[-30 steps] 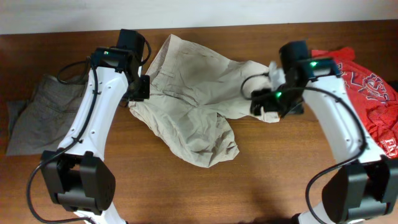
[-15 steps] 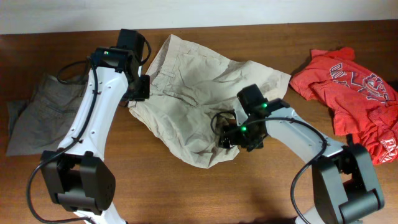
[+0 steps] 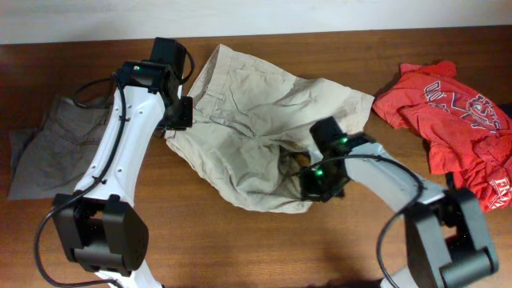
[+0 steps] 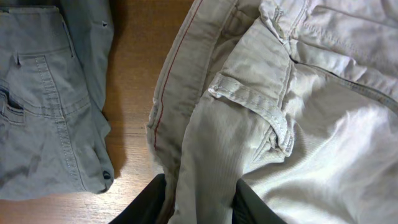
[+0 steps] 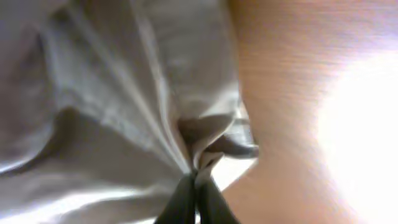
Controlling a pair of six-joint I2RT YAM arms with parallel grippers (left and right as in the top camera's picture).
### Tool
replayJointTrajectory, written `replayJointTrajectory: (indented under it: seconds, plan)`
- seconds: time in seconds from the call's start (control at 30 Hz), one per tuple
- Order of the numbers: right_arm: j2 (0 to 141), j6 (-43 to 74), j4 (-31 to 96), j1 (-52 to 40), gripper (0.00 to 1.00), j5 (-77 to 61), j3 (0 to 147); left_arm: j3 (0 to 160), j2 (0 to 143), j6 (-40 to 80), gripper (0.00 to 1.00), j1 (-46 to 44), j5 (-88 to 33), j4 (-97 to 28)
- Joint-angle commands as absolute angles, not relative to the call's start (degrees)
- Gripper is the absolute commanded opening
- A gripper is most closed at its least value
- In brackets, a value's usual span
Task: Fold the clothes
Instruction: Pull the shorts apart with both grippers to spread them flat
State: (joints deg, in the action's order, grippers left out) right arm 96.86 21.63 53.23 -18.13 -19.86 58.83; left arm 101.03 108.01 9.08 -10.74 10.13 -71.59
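The clothes [image 3: 256,120], pale beige shorts, lie wrinkled across the middle of the table, waistband to the left. My left gripper [image 3: 178,120] is at the waistband's left end. In the left wrist view its two dark fingers [image 4: 202,193] are part open around a thick fold of the waistband cloth [image 4: 249,124] beside a belt loop. My right gripper [image 3: 314,181] sits low at the lower right hem. In the blurred right wrist view it [image 5: 196,186] is pinched shut on a bunched edge of the beige cloth [image 5: 112,93].
Darker grey-olive shorts [image 3: 56,144] lie at the left edge, close to the waistband [image 4: 50,93]. A red T-shirt [image 3: 452,112] with white lettering is crumpled at the far right. Bare wooden table [image 3: 240,248] shows along the front.
My right arm has swung from the shorts' right corner down to the lower hem and shut on it. That hem now lies bunched in the gripper. The left arm has not moved.
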Motion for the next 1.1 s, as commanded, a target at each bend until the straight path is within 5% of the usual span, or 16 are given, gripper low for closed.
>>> replayJointTrajectory:
  seconds: [0.0,0.5,0.73,0.77,0.8,0.83,0.9,1.07]
  plan:
    - [89.3,20.0,63.1,-13.7,0.04,-1.8,68.5,101.2,108.0,9.4,0.31,-10.7,11.0,-71.6]
    - [82.9,20.4,82.8,-10.1,0.04,9.5,80.1,101.2,108.0,9.4,0.32,-10.7,13.8,-75.5]
    - [82.8,15.6,89.5,-10.2,0.06,1.4,80.1,101.3,107.9,9.4,0.21,-10.7,13.8,-79.7]
    - [82.8,15.6,90.1,-10.2,0.08,1.1,80.1,101.3,108.0,9.4,0.22,-10.7,13.8,-80.2]
    - [82.8,15.4,90.2,-10.2,0.18,1.1,80.1,101.3,108.0,9.4,0.30,-10.7,13.8,-80.7]
    - [82.8,15.2,89.9,-10.2,0.39,1.1,80.1,101.3,108.0,9.4,0.39,-10.7,13.8,-80.9]
    - [82.8,15.3,88.0,-10.2,0.54,2.0,80.1,101.3,108.0,9.4,0.56,-10.7,14.0,-80.5]
    - [82.9,16.2,78.9,-10.1,0.77,2.6,80.1,101.3,108.0,9.4,0.87,-10.7,15.5,-77.1]
